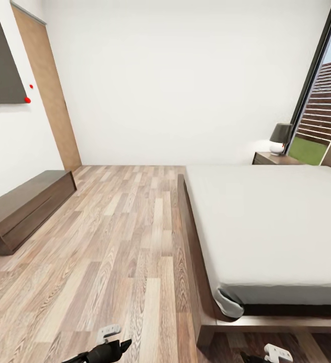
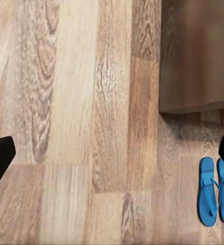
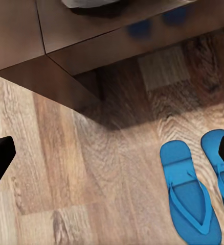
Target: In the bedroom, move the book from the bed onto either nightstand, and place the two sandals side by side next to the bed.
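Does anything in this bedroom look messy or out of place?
Hardly. The mattress corner nearest the robot sags over the bed frame. The two blue sandals lie neatly side by side on the floor near the frame.

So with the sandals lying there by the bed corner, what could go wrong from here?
The two sandals lie side by side on the floor near the bed frame's corner, close below the arms, so the wheeled base could roll over or scatter them. No book is visible on the mattress, so the search for it may take extra moves around that corner.
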Controlling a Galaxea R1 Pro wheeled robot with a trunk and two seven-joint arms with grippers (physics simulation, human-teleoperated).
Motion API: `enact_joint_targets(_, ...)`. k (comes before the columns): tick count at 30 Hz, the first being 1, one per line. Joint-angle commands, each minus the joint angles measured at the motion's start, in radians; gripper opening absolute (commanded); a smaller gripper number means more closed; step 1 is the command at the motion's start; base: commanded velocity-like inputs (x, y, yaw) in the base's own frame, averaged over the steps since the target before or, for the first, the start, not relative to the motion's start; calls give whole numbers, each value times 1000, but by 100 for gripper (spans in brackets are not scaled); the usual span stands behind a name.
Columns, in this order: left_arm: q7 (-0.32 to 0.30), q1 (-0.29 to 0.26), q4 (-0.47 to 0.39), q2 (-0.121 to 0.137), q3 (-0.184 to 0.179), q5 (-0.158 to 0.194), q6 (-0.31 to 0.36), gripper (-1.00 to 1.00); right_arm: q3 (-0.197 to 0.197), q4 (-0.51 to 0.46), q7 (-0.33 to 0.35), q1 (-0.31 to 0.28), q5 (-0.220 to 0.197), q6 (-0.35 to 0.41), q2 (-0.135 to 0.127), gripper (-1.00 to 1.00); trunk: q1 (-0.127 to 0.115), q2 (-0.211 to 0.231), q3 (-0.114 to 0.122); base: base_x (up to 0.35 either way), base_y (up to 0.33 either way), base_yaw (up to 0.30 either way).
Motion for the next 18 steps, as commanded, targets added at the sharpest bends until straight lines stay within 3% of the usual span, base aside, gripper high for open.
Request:
enact_joint_targets(1,-3,1,9,0,-9,8,-19,100,8,2,3,-1,-11,-4,-1,100,-4,7,2,0,0,0)
enact_joint_targets(6,-3,42,22,-10,-10,7,-48,100,6,30,3,-1,-11,-5,0,100,-23,42,18,0,0,0)
enact_joint_targets(18,-4,51,23,-13,-10,7,-49,100,4,108,5,-1,-20,-4,-2,100,-69,126,56,0,0,0)
